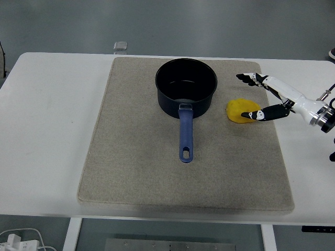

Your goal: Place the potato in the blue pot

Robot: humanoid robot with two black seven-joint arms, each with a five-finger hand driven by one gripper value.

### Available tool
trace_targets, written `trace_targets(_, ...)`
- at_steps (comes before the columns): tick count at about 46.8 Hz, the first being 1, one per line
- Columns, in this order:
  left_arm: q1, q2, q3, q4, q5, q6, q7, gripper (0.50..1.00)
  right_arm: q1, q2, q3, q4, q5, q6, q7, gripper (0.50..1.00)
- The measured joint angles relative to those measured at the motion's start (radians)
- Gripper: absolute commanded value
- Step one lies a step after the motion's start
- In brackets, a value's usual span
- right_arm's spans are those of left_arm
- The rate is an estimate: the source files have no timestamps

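Note:
A yellow potato (239,109) lies on the grey mat (136,172), to the right of the blue pot (186,86). The pot is dark inside and holds nothing; its blue handle (186,136) points toward me. My right hand (251,97) comes in from the right with fingers spread. Its thumb tip lies on the potato's right side and the other fingers reach over behind the potato. The hand has not closed around the potato. The left arm is out of view.
The mat covers the middle of the white table (47,130). A small grey object (121,46) lies at the table's far edge. A cable and plug (15,240) show on the floor at bottom left.

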Motion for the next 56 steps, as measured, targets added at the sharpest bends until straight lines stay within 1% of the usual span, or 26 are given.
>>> trace_targets(7,0.000,0.000,0.000,0.000,0.000,0.000,0.000,0.999,0.001,0.013,-0.014,-0.031,-0.011,-0.014,0.000,0.930)
trace_targets(16,0.000,0.000,0.000,0.000,0.000,0.000,0.000,0.999,0.000,0.077,-0.016,-0.107,-0.015,-0.026,0.000,0.930)
trace_targets(22,0.000,0.000,0.000,0.000,0.000,0.000,0.000,0.999,-0.002,0.097,-0.016,-0.156,-0.015,-0.027,0.000,0.930)
trace_targets(29,0.000,0.000,0.000,0.000,0.000,0.000,0.000,0.999,-0.002,0.099,-0.030,-0.162,-0.024,-0.028,0.002,0.930)
trace_targets(40,0.000,0.000,0.000,0.000,0.000,0.000,0.000,0.999,-0.003,0.110,-0.036,-0.167,-0.025,-0.028,0.027,0.930)
trace_targets(49,0.000,0.000,0.000,0.000,0.000,0.000,0.000,0.999,-0.007,0.126,-0.037,-0.174,-0.025,-0.037,0.029,0.926)
trace_targets(56,0.000,0.000,0.000,0.000,0.000,0.000,0.000,0.999,-0.011,0.140,-0.038,-0.185,-0.025,-0.042,0.029,0.911)
